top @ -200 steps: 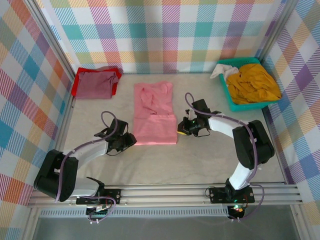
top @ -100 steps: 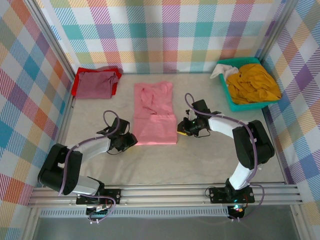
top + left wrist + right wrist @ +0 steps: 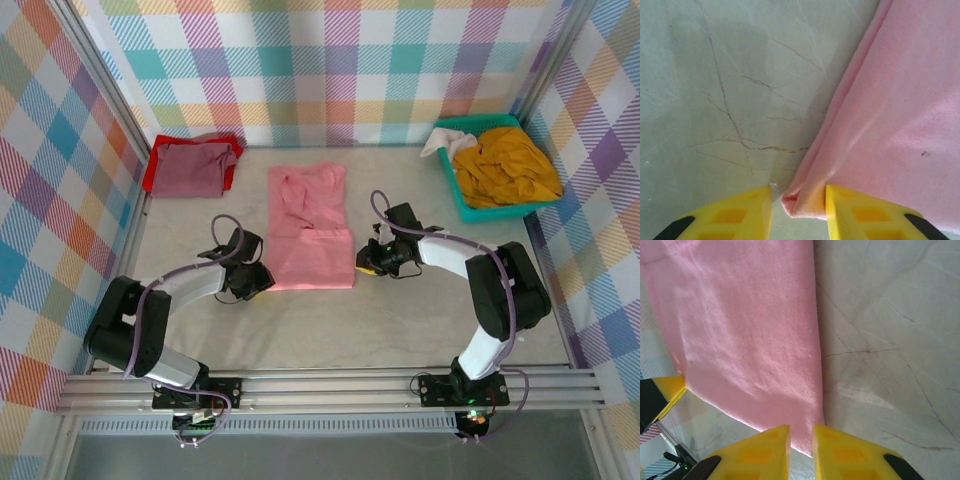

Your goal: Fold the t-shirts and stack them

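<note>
Pale grey stone-look tabletop (image 3: 420,320), marked with thin brown vein-like cracks, seen close in both wrist views. Teal plastic basket (image 3: 462,205) at the far right corner, near the wall. Pastel plaid fabric walls (image 3: 330,70) enclosing three sides. Ribbed aluminium rail (image 3: 330,385) along the near edge.

No text, label, brand, number or sign can be read anywhere in these views: the salmon-pink t-shirt (image 3: 308,232), the plaid walls around it and the teal basket (image 3: 470,205) to its right all carry no lettering.
</note>
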You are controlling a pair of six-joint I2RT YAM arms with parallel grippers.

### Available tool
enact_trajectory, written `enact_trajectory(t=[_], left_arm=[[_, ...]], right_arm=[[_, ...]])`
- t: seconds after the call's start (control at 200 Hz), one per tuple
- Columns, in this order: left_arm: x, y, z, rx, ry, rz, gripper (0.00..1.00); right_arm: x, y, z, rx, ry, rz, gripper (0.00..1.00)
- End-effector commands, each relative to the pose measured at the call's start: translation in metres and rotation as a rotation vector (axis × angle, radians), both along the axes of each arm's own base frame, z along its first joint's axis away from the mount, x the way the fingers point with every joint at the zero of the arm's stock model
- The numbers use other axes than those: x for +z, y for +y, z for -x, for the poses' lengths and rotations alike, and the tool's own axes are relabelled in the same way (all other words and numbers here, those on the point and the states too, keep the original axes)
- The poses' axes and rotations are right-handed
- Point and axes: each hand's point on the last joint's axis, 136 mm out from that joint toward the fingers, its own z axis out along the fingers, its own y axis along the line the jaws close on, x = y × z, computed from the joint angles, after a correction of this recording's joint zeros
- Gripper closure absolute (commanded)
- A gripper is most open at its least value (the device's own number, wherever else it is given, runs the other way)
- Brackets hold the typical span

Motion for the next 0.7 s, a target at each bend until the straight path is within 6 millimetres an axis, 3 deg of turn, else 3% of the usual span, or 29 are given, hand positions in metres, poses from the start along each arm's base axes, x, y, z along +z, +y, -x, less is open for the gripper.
enact_trajectory(t=[0.0,0.305,0.695], left_arm=[[0.014,-0.017,-0.031,-0.030,-0.109,0.051,0.66],[0.021,-0.026,-0.045,-0.046,-0.116,0.054,0.71],[0.018,-0.031,-0.046,-0.058,-0.103,0.054,0.80]], right_arm=[[0.007,0.002,0.002,0.009,-0.025,-0.012,0.81],[0.012,0.000,0.003,0.008,-0.034,-0.008,0.80],[0.014,-0.001,0.005,0.008,-0.037,-0.004,0.80]])
